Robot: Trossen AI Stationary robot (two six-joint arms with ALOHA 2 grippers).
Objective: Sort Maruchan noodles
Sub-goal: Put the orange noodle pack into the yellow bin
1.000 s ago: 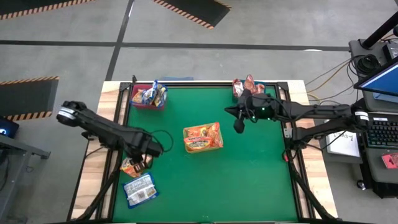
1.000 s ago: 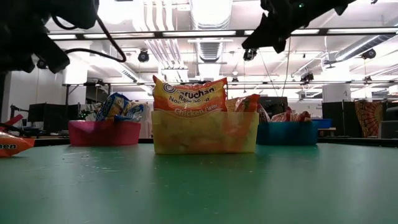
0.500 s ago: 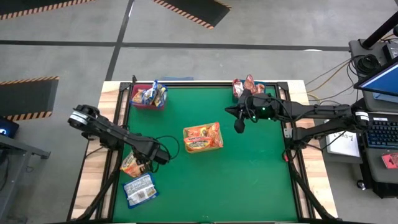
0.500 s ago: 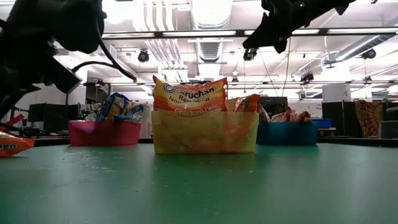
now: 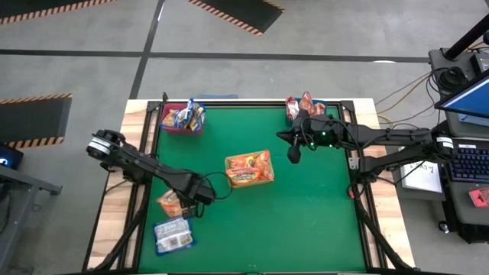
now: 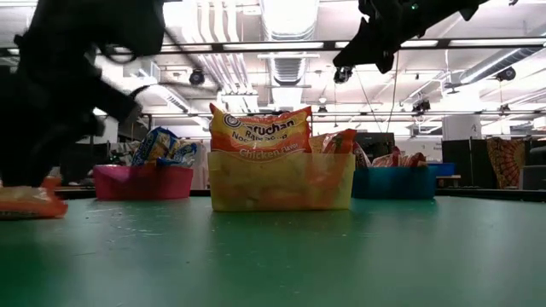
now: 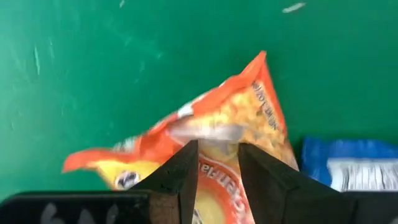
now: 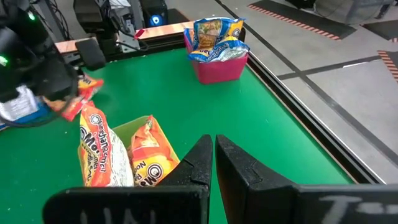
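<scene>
An orange noodle packet point(image 5: 168, 203) sits near the table's left edge, and my left gripper point(image 5: 191, 200) is part open over it. It also shows in the left wrist view point(image 7: 236, 118) and the low view point(image 6: 30, 202). A blue-and-silver packet point(image 5: 172, 234) lies flat on the mat just nearer. The yellow bin point(image 5: 248, 169) in the middle holds orange packets. My right gripper point(image 5: 293, 155) hangs shut above the mat to the right of that bin, touching nothing. My left gripper holds its two fingers apart over the orange packet, at one end of the packet point(image 7: 217, 140). The fingers come from above, slanting toward the table's left edge. The packet lies on the mat, its far corner point(image 7: 261, 59) pointing away.
A red bin point(image 5: 164, 122) with blue-and-silver packets stands at the far left corner. A blue bin point(image 6: 397, 183) with red packets stands at the far right. The raised table frame runs along all edges. Bare green mat spreads across the near and right parts.
My left gripper has moved toward the table's right and near edges and come down over the orange packet. The packet has shifted slightly toward the right and still lies on the mat, partly hidden by the gripper from above. My right arm has kept still.
</scene>
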